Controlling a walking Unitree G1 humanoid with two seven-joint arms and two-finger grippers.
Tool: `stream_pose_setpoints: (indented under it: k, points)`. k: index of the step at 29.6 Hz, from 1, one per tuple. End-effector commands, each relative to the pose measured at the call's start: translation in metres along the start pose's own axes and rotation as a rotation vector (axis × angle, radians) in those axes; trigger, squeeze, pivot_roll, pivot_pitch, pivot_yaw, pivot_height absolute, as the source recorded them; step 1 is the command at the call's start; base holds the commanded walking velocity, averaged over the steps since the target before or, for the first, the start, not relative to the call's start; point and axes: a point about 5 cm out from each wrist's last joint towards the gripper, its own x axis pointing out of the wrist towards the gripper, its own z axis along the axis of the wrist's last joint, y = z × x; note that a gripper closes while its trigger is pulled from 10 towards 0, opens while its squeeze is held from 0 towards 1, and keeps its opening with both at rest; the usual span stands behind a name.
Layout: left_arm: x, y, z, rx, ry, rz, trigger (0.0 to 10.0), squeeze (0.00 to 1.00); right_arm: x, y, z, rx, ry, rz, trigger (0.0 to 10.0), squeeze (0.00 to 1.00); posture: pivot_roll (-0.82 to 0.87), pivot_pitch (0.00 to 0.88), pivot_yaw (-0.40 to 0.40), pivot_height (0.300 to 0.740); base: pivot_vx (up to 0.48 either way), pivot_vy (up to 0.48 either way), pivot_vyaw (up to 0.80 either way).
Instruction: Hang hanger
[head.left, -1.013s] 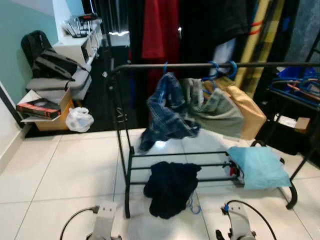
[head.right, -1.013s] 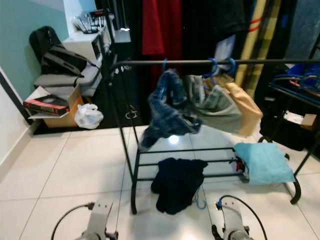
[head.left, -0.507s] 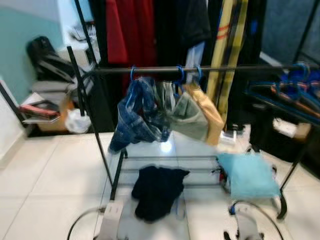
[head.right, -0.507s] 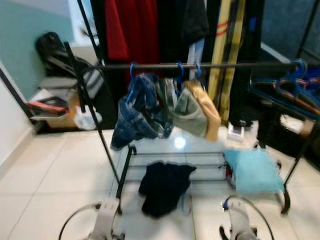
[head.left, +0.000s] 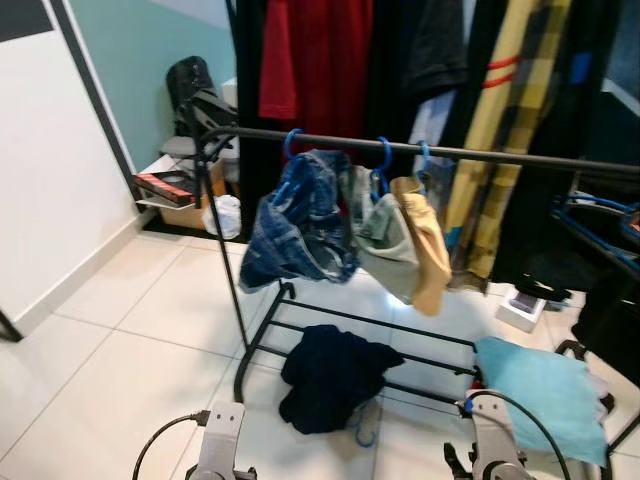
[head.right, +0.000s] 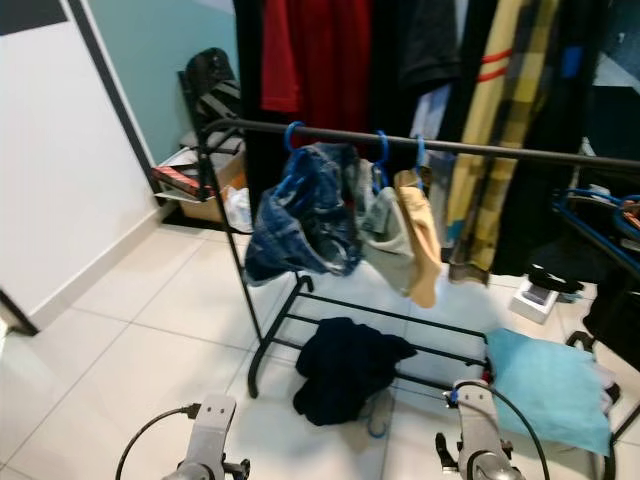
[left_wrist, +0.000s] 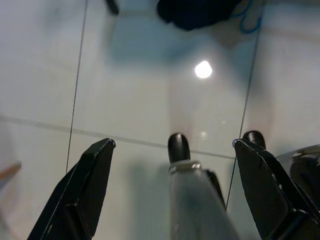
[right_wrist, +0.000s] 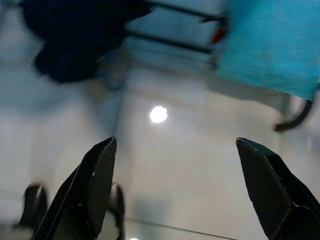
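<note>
1. While both arms are hanging low over the white tile floor (head.left: 120, 340), the left gripper (left_wrist: 172, 165) and right gripper (right_wrist: 177, 180) are showing fingers spread wide, holding nothing.
2. Task's thing: dark navy garment (head.left: 335, 375) w/ a thin blue plastic hanger (head.left: 365, 432) peeking out beneath, lying crumpled at the foot of the black metal clothes rack (head.left: 480, 155).
3. Prob. light; cloth soft & floppy, hanger stiff, slick. Best grip looks like the hanger's neck, not fabric.
4. Rail is already carrying a denim piece (head.left: 300, 225) & a tan garment (head.left: 425, 250).
</note>
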Motion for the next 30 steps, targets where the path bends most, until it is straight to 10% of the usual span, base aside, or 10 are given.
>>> stream_pose_setpoints:
  k: [1,3,9,16,22,26,30]
  points:
    - [0.000,0.003,0.004,-0.009,-0.023,0.006,10.0,0.00,-0.001,0.004,-0.001,0.016,-0.023,-0.010,10.0,0.00,-0.04,0.000,0.036,0.740,0.000,0.000,0.00]
    - [0.000,0.003,0.005,-0.021,-0.038,0.002,10.0,0.00,-0.001,0.001,0.001,-0.014,-0.052,-0.061,10.0,0.00,-0.04,0.000,0.035,0.740,0.000,0.000,0.00]
    - [0.000,0.003,0.006,-0.025,-0.068,0.007,10.0,0.00,0.003,-0.039,0.117,0.044,-0.331,-0.255,10.0,0.00,-0.05,0.000,0.026,0.740,0.000,0.000,0.00]
    - [-0.001,0.003,0.006,-0.027,-0.080,0.016,10.0,0.00,-0.032,-0.079,0.217,0.320,-0.761,-0.227,10.0,0.00,-0.07,0.000,0.038,0.740,0.000,0.000,0.00]
    - [-0.001,0.003,0.006,-0.016,-0.081,0.015,10.0,0.00,-0.061,-0.063,0.283,0.478,-1.009,0.119,10.0,0.00,-0.07,0.000,0.036,0.740,0.000,0.000,0.00]
    - [-0.001,0.003,0.006,-0.011,-0.082,0.016,10.0,0.00,-0.079,-0.041,0.316,0.415,-1.074,0.330,10.0,0.00,-0.06,0.000,0.036,0.740,0.000,0.000,0.00]
    - [-0.001,0.003,0.005,-0.003,-0.083,0.018,10.0,0.00,-0.071,-0.018,0.324,0.235,-0.918,0.361,10.0,0.00,-0.06,0.000,0.038,0.740,0.000,0.000,0.00]
